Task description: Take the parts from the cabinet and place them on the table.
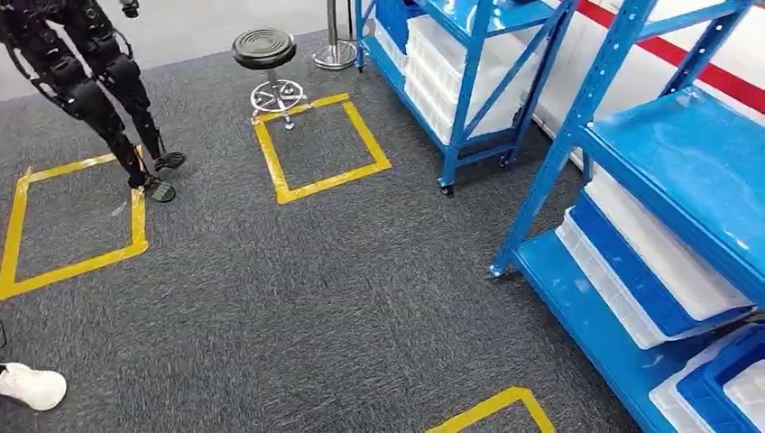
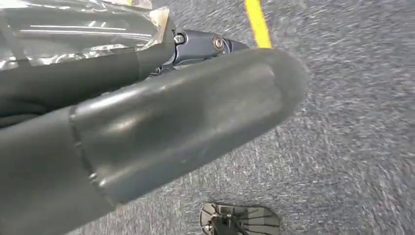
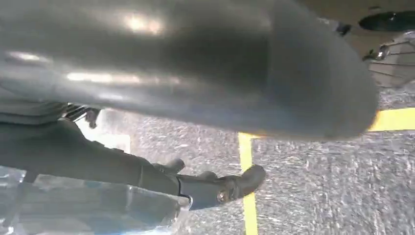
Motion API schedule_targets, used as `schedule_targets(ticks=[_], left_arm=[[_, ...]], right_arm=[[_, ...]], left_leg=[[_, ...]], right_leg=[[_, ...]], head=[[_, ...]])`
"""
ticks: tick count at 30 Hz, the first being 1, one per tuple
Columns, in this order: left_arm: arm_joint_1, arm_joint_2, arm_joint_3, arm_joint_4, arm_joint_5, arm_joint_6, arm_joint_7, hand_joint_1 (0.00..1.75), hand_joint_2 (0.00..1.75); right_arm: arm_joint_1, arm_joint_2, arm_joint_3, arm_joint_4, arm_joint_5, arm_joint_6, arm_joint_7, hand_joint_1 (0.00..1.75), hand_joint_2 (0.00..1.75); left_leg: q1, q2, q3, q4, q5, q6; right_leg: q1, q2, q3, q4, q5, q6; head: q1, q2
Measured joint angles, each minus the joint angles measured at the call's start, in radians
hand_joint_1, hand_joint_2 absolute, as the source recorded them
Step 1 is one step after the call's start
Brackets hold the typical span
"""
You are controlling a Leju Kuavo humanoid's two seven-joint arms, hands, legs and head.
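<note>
In the left wrist view my left hand has its thick grey thumb lying across the picture, and its dark fingers hold nothing. In the right wrist view my right hand has its dark fingers open, holding nothing. The blue cabinet rack stands at the right of the head view, with white and blue bins on its lower shelves.
A second blue rack stands farther back. A black stool is beside a yellow tape square on the grey carpet. Another robot's dark legs stand at the far left. A person's white shoe is at the lower left.
</note>
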Motion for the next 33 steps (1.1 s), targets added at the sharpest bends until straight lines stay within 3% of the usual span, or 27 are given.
schedule_targets(ticks=[1,2,3,4,6,7,8,9,10,11,12,13,14,16,17,18,19,21,22,23,24,26,27,28,29,32,33], left_arm=[[-0.003,-0.002,0.000,0.000,0.000,0.000,0.000,0.00,0.00],[-0.003,-0.002,0.000,0.000,0.000,0.000,0.000,0.00,0.00],[-0.003,-0.002,0.000,0.000,0.000,0.000,0.000,0.00,0.00],[-0.002,-0.002,0.000,0.000,0.000,0.000,0.000,0.00,0.00],[0.002,-0.002,0.000,0.000,0.000,0.000,0.000,0.00,0.00],[0.004,-0.002,0.001,0.000,0.000,0.000,0.000,0.00,0.00],[0.004,-0.002,0.001,0.000,0.000,0.000,0.000,0.00,0.00],[0.004,-0.002,0.001,0.000,0.002,0.000,0.000,0.00,0.00],[0.004,-0.002,0.001,0.000,0.002,0.000,0.000,0.00,0.00],[0.004,-0.001,0.001,0.000,0.002,0.000,0.000,0.00,0.00],[0.004,0.000,0.001,0.000,0.002,0.000,0.000,0.00,0.00],[0.004,0.003,0.001,0.000,0.001,0.000,0.000,0.00,0.00],[0.003,0.004,0.001,0.000,0.000,0.000,0.000,0.00,0.00],[0.001,0.002,0.001,0.000,0.001,0.000,-0.001,0.00,0.00],[0.002,-0.002,0.001,0.000,0.000,0.000,-0.002,0.00,0.00],[0.001,-0.002,0.001,0.000,0.000,0.000,-0.003,0.00,0.00],[0.001,-0.002,0.001,0.000,0.000,0.000,-0.004,0.00,0.00],[0.003,-0.003,0.001,0.000,0.000,0.000,-0.004,0.00,0.00],[0.003,-0.003,0.001,0.000,0.000,0.000,-0.004,0.00,0.00],[0.003,-0.003,0.001,0.000,0.001,0.000,-0.004,0.00,0.00],[0.003,-0.004,0.001,0.000,0.000,0.000,-0.004,0.00,0.00],[0.003,-0.006,0.001,0.000,0.000,-0.001,-0.006,0.00,0.00],[0.002,-0.006,0.001,0.000,0.000,-0.001,-0.007,0.00,0.00],[0.003,-0.005,0.001,0.000,0.000,-0.001,-0.007,0.00,0.00],[0.003,-0.005,0.001,0.000,0.000,-0.001,-0.007,0.00,0.00],[-0.003,-0.006,0.001,0.000,0.000,-0.001,-0.007,0.00,0.00],[-0.003,-0.006,0.001,0.000,0.000,-0.001,-0.007,0.00,0.00]], right_arm=[[0.001,0.000,0.000,0.000,0.000,0.000,0.000,0.00,0.00],[0.000,0.000,0.000,0.000,0.000,0.000,0.000,0.00,0.00],[0.001,-0.001,0.000,0.000,0.001,0.000,0.001,0.00,0.00],[0.000,0.000,0.001,0.000,0.002,0.002,0.002,0.00,0.00],[-0.001,0.003,0.002,0.000,0.004,0.006,0.002,0.00,0.00],[0.001,0.003,0.002,0.000,0.005,0.008,0.002,0.00,0.00],[0.002,0.003,0.002,0.000,0.005,0.010,0.002,0.00,0.00],[0.003,0.002,0.002,0.000,0.005,0.010,0.002,0.00,0.00],[0.003,0.002,0.002,0.000,0.005,0.010,0.002,0.00,0.00],[0.002,0.003,0.002,0.000,0.005,0.010,0.002,0.00,0.00],[0.002,0.005,0.002,0.000,0.005,0.010,0.002,0.00,0.00],[-0.001,0.006,0.002,0.000,0.005,0.010,0.002,0.00,0.00],[-0.001,0.007,0.002,0.000,0.005,0.010,0.002,0.00,0.00],[0.002,0.008,0.002,0.000,0.005,0.010,0.002,0.00,0.00],[0.003,0.007,0.002,0.001,0.005,0.010,0.002,0.00,0.00],[0.002,0.007,0.002,0.001,0.005,0.010,0.002,0.00,0.00],[0.000,0.007,0.002,0.001,0.005,0.010,0.002,0.00,0.00],[-0.001,0.006,0.002,0.001,0.007,0.010,0.002,0.00,0.00],[0.000,0.006,0.002,0.001,0.007,0.010,0.002,0.00,0.00],[0.002,0.006,0.002,0.001,0.007,0.010,0.002,0.00,0.00],[0.004,0.006,0.002,0.002,0.006,0.010,0.002,0.00,0.00],[0.004,0.004,0.002,0.002,0.008,0.010,0.002,0.00,0.00],[0.001,0.003,0.002,0.001,0.010,0.011,0.002,0.00,0.00],[-0.002,0.004,0.003,0.001,0.011,0.013,0.003,0.00,0.00],[-0.003,0.003,0.003,0.001,0.011,0.013,0.003,0.00,0.00],[-0.001,0.003,0.003,0.002,0.011,0.013,0.005,0.00,0.00],[-0.001,0.003,0.003,0.001,0.011,0.013,0.006,0.00,0.00]], left_leg=[[0.003,0.008,0.004,-0.001,-0.001,-0.006],[0.012,-0.011,0.001,0.007,-0.010,-0.017],[0.012,-0.060,-0.009,0.036,-0.036,-0.021],[0.013,-0.095,-0.041,0.108,-0.088,-0.022],[0.013,-0.113,-0.116,0.265,-0.162,-0.022],[0.013,-0.115,-0.146,0.322,-0.173,-0.021],[0.013,-0.115,-0.151,0.324,-0.155,-0.017],[0.013,-0.116,-0.135,0.282,-0.118,-0.013],[0.013,-0.124,-0.099,0.202,-0.067,-0.007],[0.013,-0.144,-0.056,0.112,-0.020,-0.001],[0.014,-0.202,-0.025,0.041,0.006,0.006],[0.015,-0.226,-0.017,0.018,0.001,0.008],[0.009,-0.204,-0.017,0.020,0.001,0.008],[0.001,-0.185,-0.018,0.016,0.006,0.018],[0.009,-0.168,-0.014,-0.005,0.017,0.026],[0.010,-0.153,-0.009,-0.016,0.025,0.031],[0.009,-0.137,-0.009,-0.020,0.029,0.038],[0.005,-0.103,-0.011,-0.020,0.027,0.039],[0.005,-0.088,-0.013,-0.020,0.027,0.039],[0.005,-0.074,-0.013,-0.020,0.026,0.038],[0.005,-0.060,-0.013,-0.020,0.025,0.036],[0.006,-0.038,-0.009,-0.018,0.022,0.031],[0.003,-0.029,-0.006,-0.013,0.018,0.024],[-0.005,-0.020,-0.005,-0.008,0.009,0.014],[-0.004,-0.010,0.001,-0.008,0.006,0.006],[0.001,0.021,0.014,-0.010,0.000,-0.008],[0.011,-0.015,0.009,0.005,-0.014,-0.020]], right_leg=[[0.001,0.011,0.000,-0.002,0.000,-0.008],[-0.019,0.023,0.015,-0.006,0.007,-0.020],[-0.015,0.031,0.011,-0.007,0.008,-0.021],[-0.013,0.040,0.010,-0.006,0.013,-0.033],[-0.006,0.063,0.006,-0.006,0.015,-0.038],[-0.002,0.076,0.007,-0.005,0.015,-0.038],[0.000,0.092,0.008,-0.005,0.015,-0.038],[0.001,0.105,0.010,-0.005,0.015,-0.038],[0.002,0.120,0.013,-0.005,0.015,-0.038],[0.002,0.133,0.016,-0.005,0.015,-0.037],[-0.001,0.143,0.015,-0.005,0.015,-0.036],[0.013,0.153,0.009,0.002,0.016,-0.032],[0.004,0.164,0.002,-0.001,0.019,-0.025],[-0.001,0.186,-0.008,-0.009,0.027,-0.009],[0.010,0.193,-0.016,-0.008,0.028,-0.003],[0.008,0.136,-0.027,0.017,0.012,-0.006],[0.009,0.092,-0.059,0.078,-0.027,-0.014],[0.005,0.068,-0.135,0.232,-0.096,-0.017],[0.002,0.065,-0.162,0.292,-0.114,-0.012],[-0.001,0.063,-0.165,0.308,-0.114,-0.003],[-0.005,0.058,-0.139,0.265,-0.094,0.012],[-0.014,0.029,-0.035,0.086,-0.033,0.036],[-0.015,-0.020,0.021,-0.006,-0.011,0.040],[-0.009,-0.053,0.018,-0.014,-0.002,0.028],[-0.003,-0.035,0.021,-0.013,0.000,0.017],[-0.004,-0.002,0.013,-0.016,0.001,-0.003],[-0.026,0.011,0.025,-0.019,0.007,-0.012]], head=[[0.000,0.000],[0.000,0.000],[-0.002,0.000],[-0.004,0.000],[-0.004,0.000],[-0.004,0.000],[-0.004,0.000],[-0.004,0.000],[-0.004,0.000],[-0.004,0.000],[-0.004,0.000],[-0.004,0.000],[-0.004,0.000],[-0.005,0.000],[-0.004,0.000],[-0.003,0.000],[0.003,0.000],[0.003,0.000],[0.003,0.000],[0.004,0.000],[0.004,0.000],[0.005,0.000],[0.006,0.000],[0.006,0.000],[0.003,0.000],[0.001,0.000],[-0.002,0.000]])
